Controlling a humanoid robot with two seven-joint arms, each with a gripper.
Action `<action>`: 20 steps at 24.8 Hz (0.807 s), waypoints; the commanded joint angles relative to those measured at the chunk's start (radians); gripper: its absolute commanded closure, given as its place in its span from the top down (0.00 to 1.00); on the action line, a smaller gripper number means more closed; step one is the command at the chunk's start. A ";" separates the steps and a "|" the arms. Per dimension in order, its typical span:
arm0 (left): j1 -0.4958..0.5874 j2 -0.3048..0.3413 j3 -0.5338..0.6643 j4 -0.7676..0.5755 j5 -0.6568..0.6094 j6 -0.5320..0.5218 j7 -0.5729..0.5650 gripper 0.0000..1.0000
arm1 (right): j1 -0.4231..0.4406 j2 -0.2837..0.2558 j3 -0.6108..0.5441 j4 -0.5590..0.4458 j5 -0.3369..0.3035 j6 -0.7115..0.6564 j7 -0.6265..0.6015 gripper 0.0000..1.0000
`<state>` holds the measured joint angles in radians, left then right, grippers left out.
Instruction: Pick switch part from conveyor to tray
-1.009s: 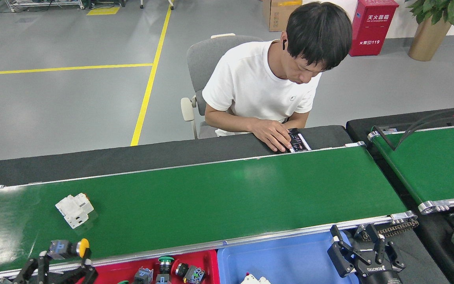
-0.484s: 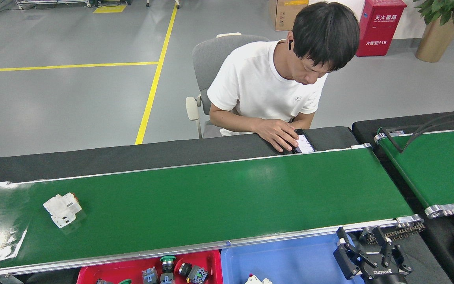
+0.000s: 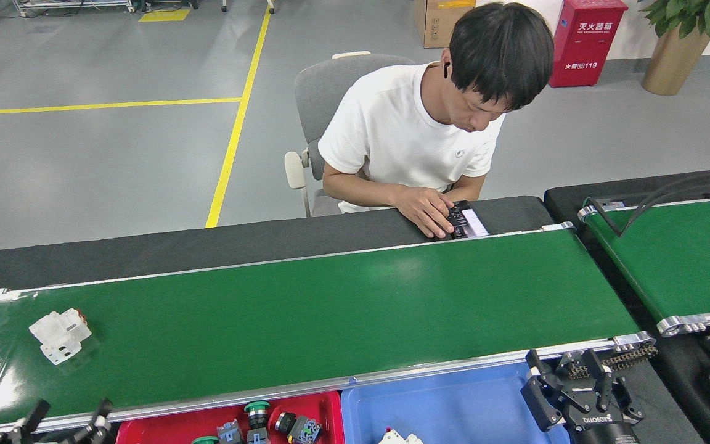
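The conveyor (image 3: 330,308) runs across the head view, glossy dark green with silver rails. One white switch part (image 3: 59,336) lies on it near the left end. My left gripper (image 3: 68,416) peeks in at the bottom left, just in front of the near rail and below the white part; its fingers (image 3: 101,412) stand apart with nothing between them. My right gripper (image 3: 567,385) hangs open and empty over the right end of the blue tray (image 3: 453,404). The red tray (image 3: 324,404) holds several switch parts, among them a green-capped button (image 3: 257,408).
A person in a white shirt sits behind the belt, one hand (image 3: 426,209) on a phone on the black table edge. A second green belt (image 3: 681,253) stands at the right. A white part (image 3: 397,438) lies in the blue tray.
The white switch part has ridden left along the belt. My left gripper, which held a yellow-capped part a second ago, dropped out of view and now shows open and empty. The red button at the left edge is gone.
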<state>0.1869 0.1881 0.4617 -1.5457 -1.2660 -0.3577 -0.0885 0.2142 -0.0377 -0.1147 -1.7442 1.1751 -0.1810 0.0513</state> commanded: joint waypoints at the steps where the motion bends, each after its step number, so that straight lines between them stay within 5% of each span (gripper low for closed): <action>1: -0.055 0.051 0.006 0.076 -0.012 0.082 -0.022 1.00 | -0.009 -0.001 -0.010 -0.001 -0.005 -0.002 -0.005 0.97; 7: -0.225 0.214 0.006 0.421 -0.012 0.151 0.003 1.00 | -0.009 -0.001 -0.025 0.019 -0.006 -0.002 -0.007 0.98; 12: -0.254 0.306 0.006 0.585 -0.010 0.151 0.050 1.00 | -0.006 0.001 -0.025 0.023 -0.006 -0.003 -0.007 0.98; 16: -0.363 0.378 -0.002 0.786 -0.009 0.128 0.053 0.72 | -0.006 0.002 -0.023 0.023 -0.006 -0.003 -0.007 0.98; 20: -0.400 0.410 -0.014 0.875 0.005 0.020 0.108 0.31 | -0.007 0.004 -0.023 0.023 -0.006 -0.003 -0.007 0.98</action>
<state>-0.2006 0.5780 0.4482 -0.6745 -1.2653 -0.2857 -0.0094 0.2144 -0.0377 -0.1342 -1.7118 1.1719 -0.1838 0.0517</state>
